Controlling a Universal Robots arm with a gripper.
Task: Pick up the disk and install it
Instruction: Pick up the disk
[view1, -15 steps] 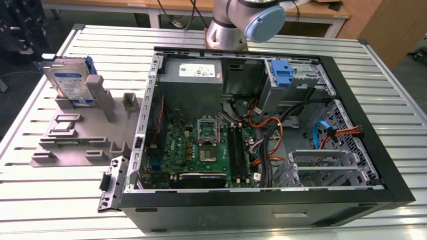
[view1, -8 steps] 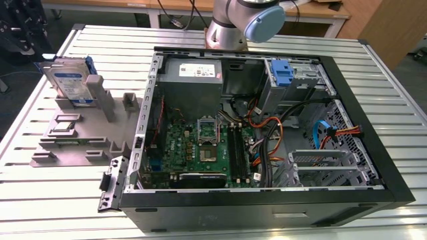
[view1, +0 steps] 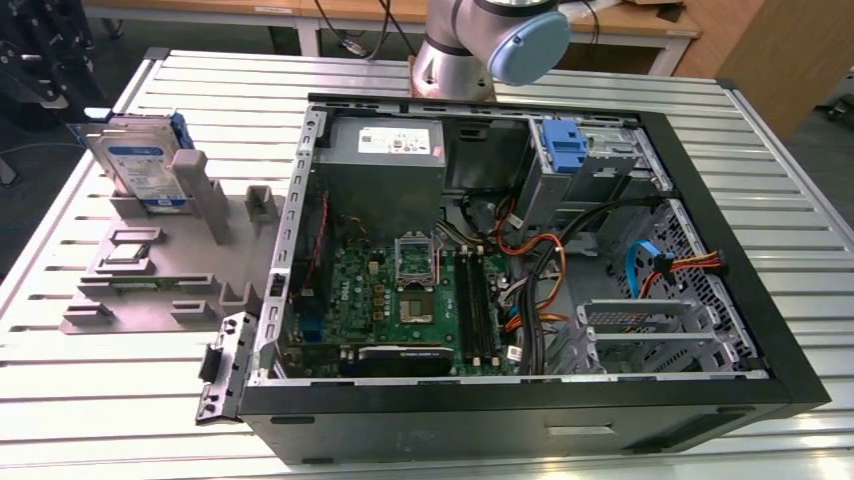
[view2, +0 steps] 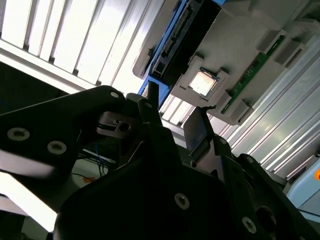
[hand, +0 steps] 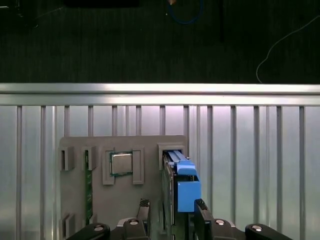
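Tool released in the first wrist view, fingers astride the disk. Stands on edge, blue rail toward the camera, in a grey holder beside a processor chip. Beyond, slatted metal surface, then dark floor.

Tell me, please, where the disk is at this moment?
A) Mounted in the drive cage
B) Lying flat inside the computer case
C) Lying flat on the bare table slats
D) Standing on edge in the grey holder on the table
D: the disk stands upright in a slot of the grey holder, which sits on the table outside the open computer case, on the exterior view's left.
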